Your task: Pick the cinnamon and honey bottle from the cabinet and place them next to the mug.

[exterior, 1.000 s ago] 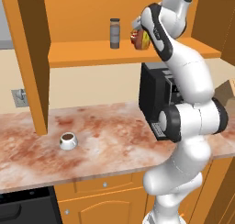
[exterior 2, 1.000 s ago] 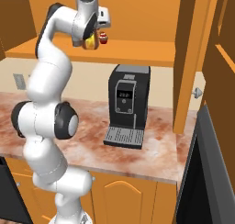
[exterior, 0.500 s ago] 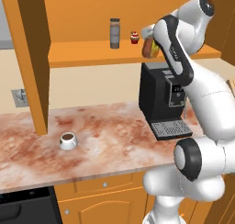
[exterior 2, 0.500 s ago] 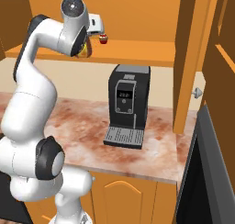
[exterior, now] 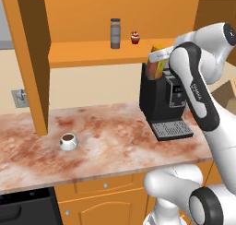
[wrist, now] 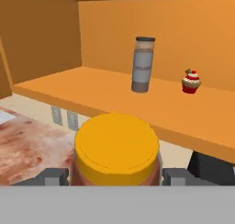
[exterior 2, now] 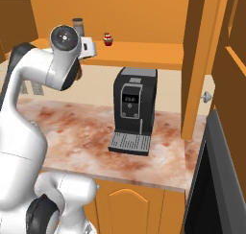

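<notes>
My gripper (exterior: 156, 67) is shut on the honey bottle (exterior: 157, 62), an amber bottle held in the air just off the cabinet's shelf edge, above the coffee machine. In the hand view its yellow cap (wrist: 117, 147) sits between my two fingers (wrist: 55, 176). The cinnamon (exterior: 115, 33), a grey jar with a dark top, stands upright on the orange cabinet shelf (exterior: 92, 56); the same cinnamon jar (wrist: 143, 64) appears beyond the cap in the hand view. The white mug (exterior: 68, 141) with dark liquid rests on the counter at the left, far below and left of the gripper.
A small red cupcake (exterior: 135, 37) sits on the shelf right of the cinnamon. A black coffee machine (exterior: 165, 104) stands on the marble counter (exterior: 106, 145) under the gripper. An orange cabinet side panel (exterior: 34, 62) comes down left of the mug.
The arm has pulled back from the shelf, carrying the honey bottle right and downward, off the shelf edge toward the coffee machine. Cinnamon, cupcake and mug have not moved.
</notes>
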Tool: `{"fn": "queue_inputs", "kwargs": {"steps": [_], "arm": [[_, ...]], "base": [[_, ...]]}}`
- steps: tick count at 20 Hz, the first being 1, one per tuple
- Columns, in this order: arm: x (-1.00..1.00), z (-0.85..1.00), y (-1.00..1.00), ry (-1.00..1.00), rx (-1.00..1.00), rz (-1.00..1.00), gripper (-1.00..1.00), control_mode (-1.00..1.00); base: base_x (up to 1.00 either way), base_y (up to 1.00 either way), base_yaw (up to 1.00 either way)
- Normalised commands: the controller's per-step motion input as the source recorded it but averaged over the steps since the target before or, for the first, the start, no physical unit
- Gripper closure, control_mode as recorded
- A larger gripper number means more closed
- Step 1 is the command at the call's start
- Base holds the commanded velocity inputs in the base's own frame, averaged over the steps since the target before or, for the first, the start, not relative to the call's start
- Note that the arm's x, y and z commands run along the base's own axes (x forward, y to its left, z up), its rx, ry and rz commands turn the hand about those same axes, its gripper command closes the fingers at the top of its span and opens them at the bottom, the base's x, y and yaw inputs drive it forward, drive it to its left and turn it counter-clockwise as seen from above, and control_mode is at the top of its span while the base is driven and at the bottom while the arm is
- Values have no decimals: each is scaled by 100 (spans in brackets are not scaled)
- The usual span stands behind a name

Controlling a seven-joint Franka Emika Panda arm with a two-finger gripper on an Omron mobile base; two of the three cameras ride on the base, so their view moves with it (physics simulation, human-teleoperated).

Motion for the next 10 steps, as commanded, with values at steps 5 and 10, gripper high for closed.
{"fn": "queue_inputs", "kwargs": {"steps": [5,10], "arm": [[-46,-37,38,1,0,33,100,-100],[-10,-20,45,9,-1,34,100,-100]], "base": [[0,0,0],[0,0,0]]}}
